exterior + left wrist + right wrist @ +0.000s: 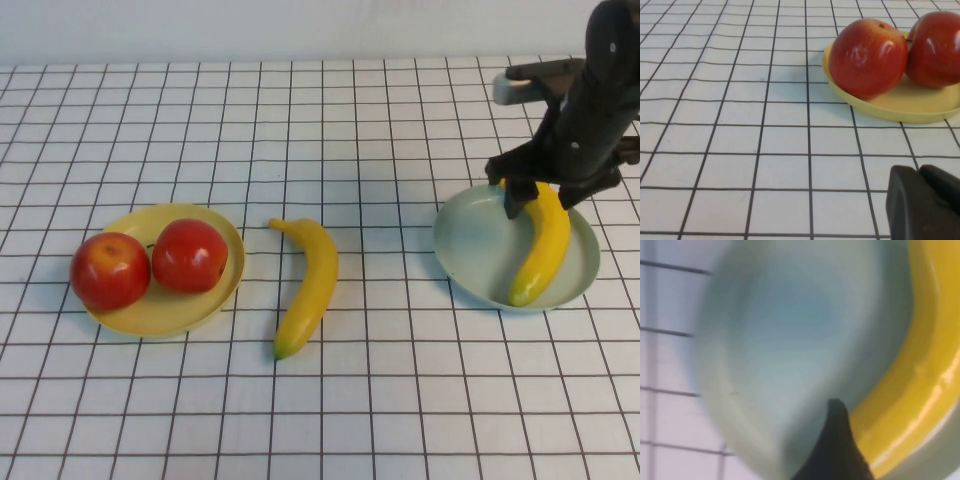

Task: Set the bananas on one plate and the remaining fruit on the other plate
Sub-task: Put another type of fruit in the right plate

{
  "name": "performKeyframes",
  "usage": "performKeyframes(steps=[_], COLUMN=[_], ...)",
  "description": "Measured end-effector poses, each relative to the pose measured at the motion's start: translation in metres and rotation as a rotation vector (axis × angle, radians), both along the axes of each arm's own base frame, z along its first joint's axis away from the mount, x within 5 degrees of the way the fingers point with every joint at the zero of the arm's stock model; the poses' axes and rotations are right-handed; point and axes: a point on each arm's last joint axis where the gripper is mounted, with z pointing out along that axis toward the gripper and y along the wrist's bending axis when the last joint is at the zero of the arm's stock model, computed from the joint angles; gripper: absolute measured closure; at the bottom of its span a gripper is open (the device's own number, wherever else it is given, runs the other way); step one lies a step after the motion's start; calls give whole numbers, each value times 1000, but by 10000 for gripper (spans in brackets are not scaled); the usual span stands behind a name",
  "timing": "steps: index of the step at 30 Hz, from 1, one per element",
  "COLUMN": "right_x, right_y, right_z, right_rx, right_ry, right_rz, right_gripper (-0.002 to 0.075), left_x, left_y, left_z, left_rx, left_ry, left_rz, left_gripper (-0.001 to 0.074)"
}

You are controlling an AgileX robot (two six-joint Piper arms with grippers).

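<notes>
Two red apples [110, 270] [190, 255] sit side by side on the yellow plate [170, 315] at the left. One banana [308, 285] lies on the cloth at the middle. A second banana [545, 250] lies in the pale blue-green plate [470, 250] at the right. My right gripper [545, 198] hovers over that banana's far end, open, one finger on each side of it. In the right wrist view one dark finger [837, 440] stands beside the banana [920, 365]. My left gripper [922, 172] is shut and empty, low over the cloth, short of the yellow plate [910, 107].
A white cloth with a black grid [380, 400] covers the whole table. Bare cloth lies between the two plates, around the middle banana, and along the front and back of the table.
</notes>
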Motion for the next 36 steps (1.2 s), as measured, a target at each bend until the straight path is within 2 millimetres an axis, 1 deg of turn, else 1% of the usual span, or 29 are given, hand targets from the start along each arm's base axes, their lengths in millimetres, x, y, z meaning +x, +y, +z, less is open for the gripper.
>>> performKeyframes(steps=[3, 7, 9, 10, 12, 18, 22, 26, 31, 36], right_x=[-5, -19, -26, -28, -35, -52, -52, -44, -34, -27], right_y=[29, 70, 89, 95, 115, 162, 177, 188, 197, 202], right_z=[15, 19, 13, 12, 3, -16, -28, -36, -43, -58], right_rx=[15, 41, 61, 74, 96, 137, 180, 215, 228, 210], right_ry=[-20, -26, -7, -2, 20, 40, 68, 74, 73, 103], right_rz=[36, 84, 96, 98, 120, 173, 164, 156, 120, 111], right_gripper=[253, 257, 258, 258, 258, 259, 263, 263, 263, 265], left_x=[0, 0, 0, 0, 0, 0, 0, 0, 0, 0], left_y=[0, 0, 0, 0, 0, 0, 0, 0, 0, 0], left_z=[0, 0, 0, 0, 0, 0, 0, 0, 0, 0], left_rx=[0, 0, 0, 0, 0, 0, 0, 0, 0, 0], left_ry=[0, 0, 0, 0, 0, 0, 0, 0, 0, 0], left_rz=[0, 0, 0, 0, 0, 0, 0, 0, 0, 0], left_gripper=[733, 733, 733, 733, 733, 733, 733, 733, 733, 733])
